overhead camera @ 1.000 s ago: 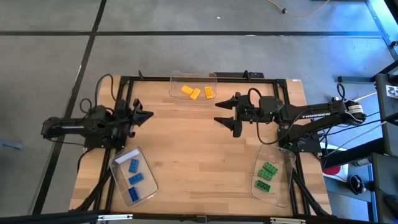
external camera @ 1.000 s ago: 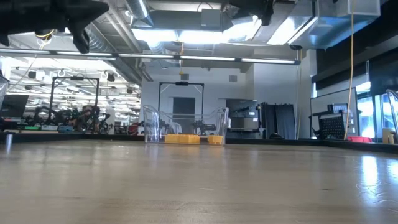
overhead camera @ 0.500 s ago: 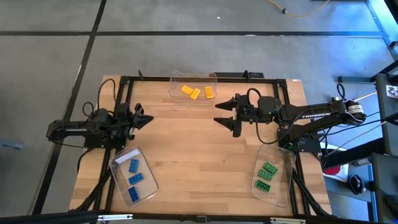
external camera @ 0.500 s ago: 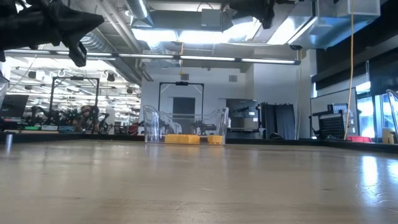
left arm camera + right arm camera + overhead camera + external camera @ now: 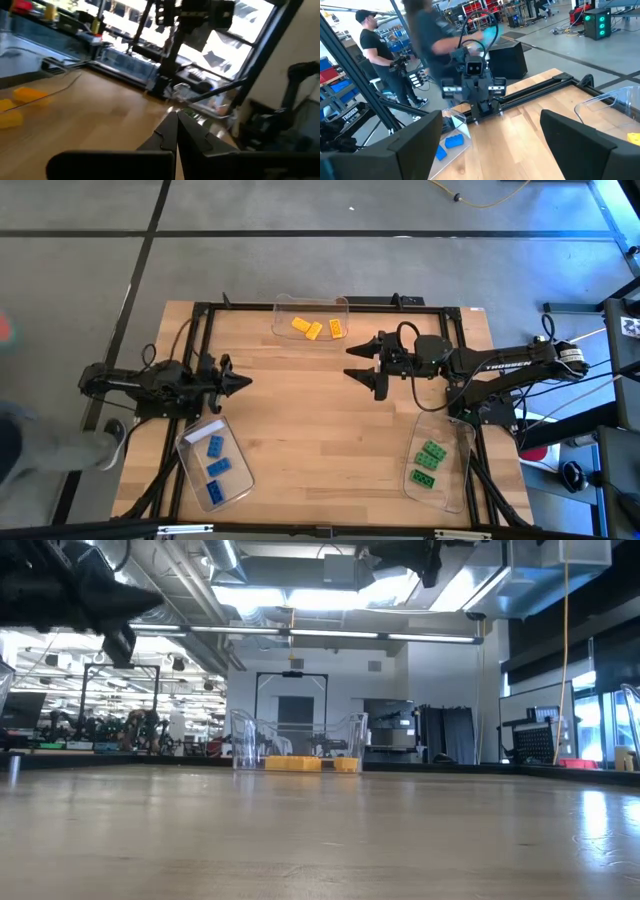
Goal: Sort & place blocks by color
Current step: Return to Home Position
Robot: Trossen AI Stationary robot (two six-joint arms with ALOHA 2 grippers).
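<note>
All nine blocks lie in three clear trays. Three yellow-orange blocks (image 5: 318, 328) rest in the tray at the far edge, also seen in the low view (image 5: 300, 764). Three blue blocks (image 5: 215, 465) sit in the near-left tray, and three green blocks (image 5: 430, 463) in the near-right tray. My left gripper (image 5: 246, 383) hovers shut above the table's left part, just beyond the blue tray; its fingers meet in the left wrist view (image 5: 176, 122). My right gripper (image 5: 352, 361) hangs open and empty above the table's middle right, its fingers wide apart in the right wrist view (image 5: 485, 140).
Bare wood lies between the three trays in the table's middle (image 5: 310, 420). A black frame (image 5: 300, 305) runs round the table. A person (image 5: 45, 445) stands off the table's left edge, and other people (image 5: 375, 55) show beyond it in the right wrist view.
My left gripper has moved toward the table's near edge and dropped lower, staying shut. A person has come into view at the table's left side. My right arm has kept still.
</note>
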